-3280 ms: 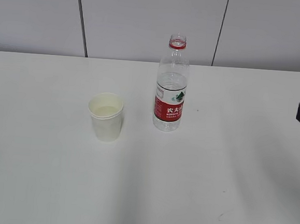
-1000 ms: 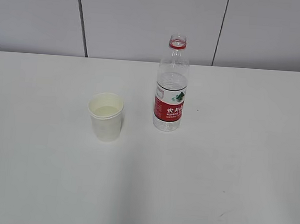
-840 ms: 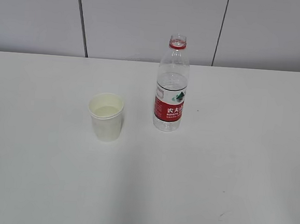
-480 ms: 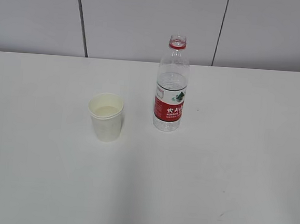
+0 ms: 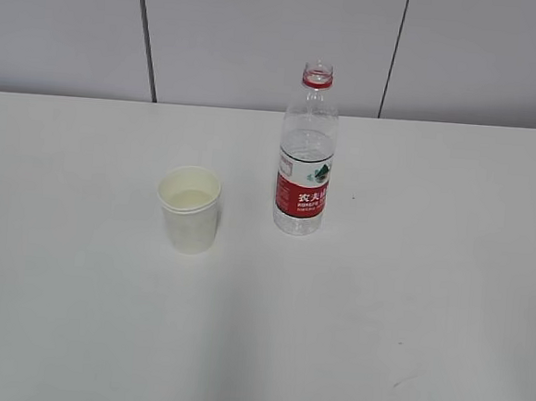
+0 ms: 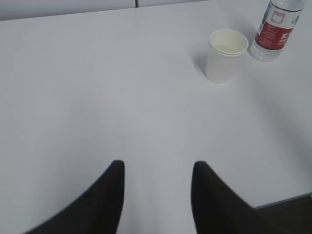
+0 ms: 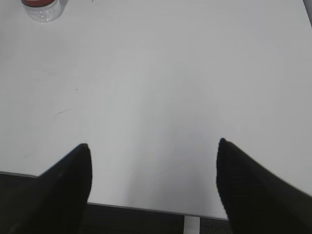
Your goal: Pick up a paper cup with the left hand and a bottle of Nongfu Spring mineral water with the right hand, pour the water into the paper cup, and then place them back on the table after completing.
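While both arms sit back from the work, we find the paper cup (image 5: 189, 208) and the bottle (image 5: 306, 152) standing upright on the white counter (image 5: 378, 339), near each other but not touching, the cup to the left of the bottle in the exterior view. We read a red label (image 5: 301, 196) wrapped round the bottle's lower half, with white Chinese characters of which the first two, 农夫, are legible; smaller lettering beneath them is too fine for us to make out. A red ring circles the bottle's neck, and the mouth is uncapped. Clear water (image 5: 304, 165) fills the bottle to just above the label. Inside the cup we see a pale surface a little below the rim, though we cannot tell whether it is liquid or the cup's floor.

From the left wrist view we see the left hand (image 6: 157, 195) well above the counter's near part with its fingers (image 6: 105, 200) spread apart and empty, the cup (image 6: 224, 55) and the bottle (image 6: 276, 30) well ahead and to the right. From the right wrist view the right hand (image 7: 153, 187) hangs over the counter's near edge, its fingers (image 7: 256, 187) parted wide with nothing between them, and only the bottle's base (image 7: 43, 9) shows at the top left corner.
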`<state>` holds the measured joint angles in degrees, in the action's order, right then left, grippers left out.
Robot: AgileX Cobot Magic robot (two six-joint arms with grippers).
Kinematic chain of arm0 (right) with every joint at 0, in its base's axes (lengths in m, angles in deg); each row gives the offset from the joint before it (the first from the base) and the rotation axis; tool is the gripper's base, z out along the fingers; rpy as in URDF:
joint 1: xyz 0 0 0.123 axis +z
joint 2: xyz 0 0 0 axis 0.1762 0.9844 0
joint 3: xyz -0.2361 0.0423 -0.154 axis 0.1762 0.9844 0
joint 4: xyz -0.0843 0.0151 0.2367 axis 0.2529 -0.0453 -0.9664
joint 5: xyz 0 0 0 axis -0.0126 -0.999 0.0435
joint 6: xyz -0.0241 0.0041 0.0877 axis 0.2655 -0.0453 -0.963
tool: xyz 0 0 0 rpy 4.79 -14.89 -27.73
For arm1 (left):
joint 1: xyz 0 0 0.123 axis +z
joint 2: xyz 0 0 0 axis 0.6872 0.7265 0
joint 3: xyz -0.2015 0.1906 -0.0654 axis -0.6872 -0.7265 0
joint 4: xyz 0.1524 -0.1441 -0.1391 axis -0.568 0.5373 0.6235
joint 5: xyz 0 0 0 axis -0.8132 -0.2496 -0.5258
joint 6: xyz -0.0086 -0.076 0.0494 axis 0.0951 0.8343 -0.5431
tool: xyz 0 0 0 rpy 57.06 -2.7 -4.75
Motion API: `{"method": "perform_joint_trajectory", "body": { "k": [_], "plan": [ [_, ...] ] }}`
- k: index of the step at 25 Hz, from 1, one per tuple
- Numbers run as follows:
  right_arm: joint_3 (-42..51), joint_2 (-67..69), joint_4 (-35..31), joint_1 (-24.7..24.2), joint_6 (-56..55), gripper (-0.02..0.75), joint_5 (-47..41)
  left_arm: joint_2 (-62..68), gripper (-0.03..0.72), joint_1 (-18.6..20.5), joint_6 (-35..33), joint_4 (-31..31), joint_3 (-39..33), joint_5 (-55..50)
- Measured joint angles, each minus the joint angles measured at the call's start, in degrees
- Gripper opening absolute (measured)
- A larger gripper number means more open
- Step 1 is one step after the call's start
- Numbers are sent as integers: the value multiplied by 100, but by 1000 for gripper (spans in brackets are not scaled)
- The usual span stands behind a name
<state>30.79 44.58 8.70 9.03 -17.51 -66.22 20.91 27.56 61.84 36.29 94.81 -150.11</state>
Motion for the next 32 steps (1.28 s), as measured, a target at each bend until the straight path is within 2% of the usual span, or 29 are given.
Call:
{"method": "perform_joint_trajectory", "body": {
  "k": [4,13,32],
  "plan": [
    [0,0,0,0,0,587,0,0,290,72,0,0,0,0],
    [0,0,0,0,0,587,0,0,269,1024,0,0,0,0],
    [0,0,0,0,0,587,0,0,239,1075,0,0,0,0]
  ]
}}
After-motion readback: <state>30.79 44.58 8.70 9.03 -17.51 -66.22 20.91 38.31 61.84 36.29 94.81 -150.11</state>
